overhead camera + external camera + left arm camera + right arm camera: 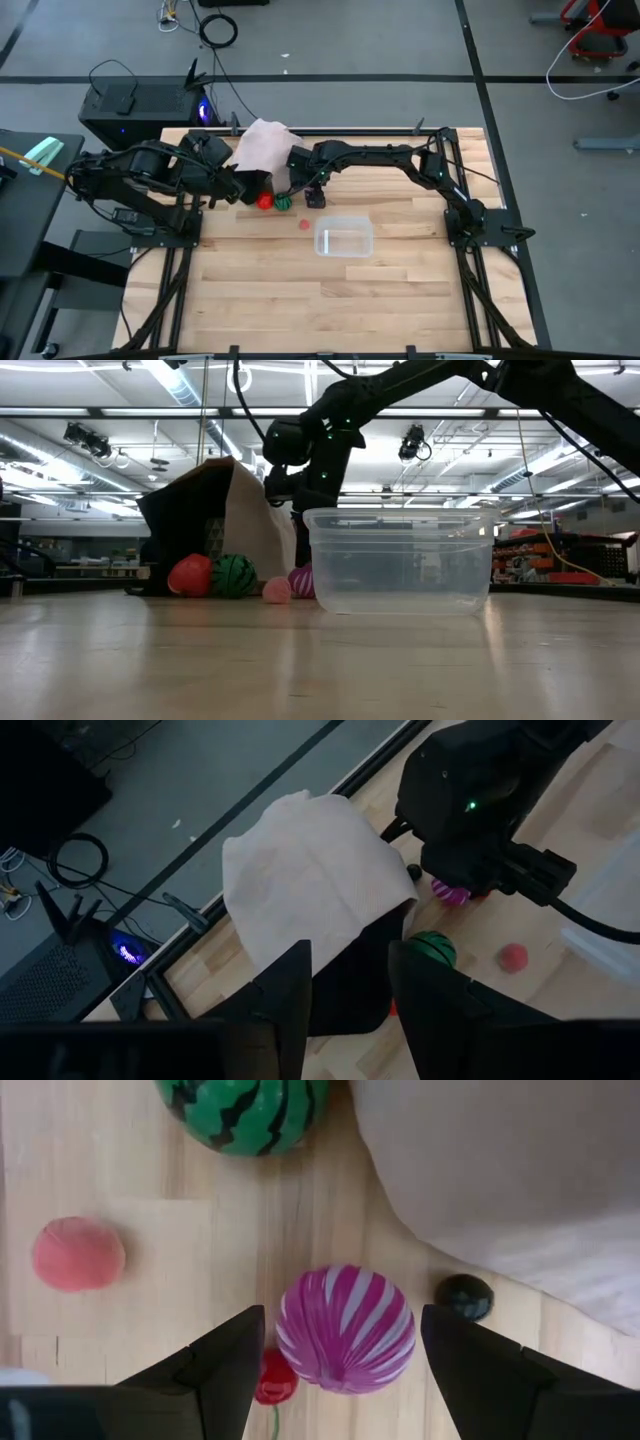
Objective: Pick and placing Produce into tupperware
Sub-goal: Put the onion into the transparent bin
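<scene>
Right claw [335, 1355] spread wide astride the striped ball [345, 1328] on the tabletop [150, 1340]. Looks light, smooth, apt to roll; pinch across its middle. Left claw [348, 982] hangs part open above the bag [310, 880].

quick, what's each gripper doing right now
Left gripper: part open above the pale bag, not holding it.
Right gripper: open, straddling the magenta striped ball, not gripping it.

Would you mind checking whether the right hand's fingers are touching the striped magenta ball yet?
Apart. In the right wrist view the right hand is open, and bare wood shows between each finger and the striped magenta ball.
</scene>
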Robot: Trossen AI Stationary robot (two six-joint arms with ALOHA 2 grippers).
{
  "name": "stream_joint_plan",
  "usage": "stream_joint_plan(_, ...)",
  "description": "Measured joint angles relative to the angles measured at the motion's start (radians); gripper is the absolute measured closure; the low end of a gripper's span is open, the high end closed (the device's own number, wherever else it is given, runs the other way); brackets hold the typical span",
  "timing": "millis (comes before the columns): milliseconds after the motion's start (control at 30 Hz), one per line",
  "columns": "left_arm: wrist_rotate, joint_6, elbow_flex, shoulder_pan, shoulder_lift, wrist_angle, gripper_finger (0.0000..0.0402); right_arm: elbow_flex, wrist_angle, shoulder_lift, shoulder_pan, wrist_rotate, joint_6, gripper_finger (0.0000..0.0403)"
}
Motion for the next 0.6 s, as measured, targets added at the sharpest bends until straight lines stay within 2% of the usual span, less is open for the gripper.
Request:
stream_joint_plan(300,0.000,0.000,0.000,0.000,0.000,0.000,0.0249,0.000,0.002,0.000,0.007,0.001,-0.007,0.0119)
stream_joint_plan(600,0.000,0.000,0.000,0.000,0.000,0.000,0.0259,0.000,0.005,0.000,0.009,0.043,0.002,0.0118)
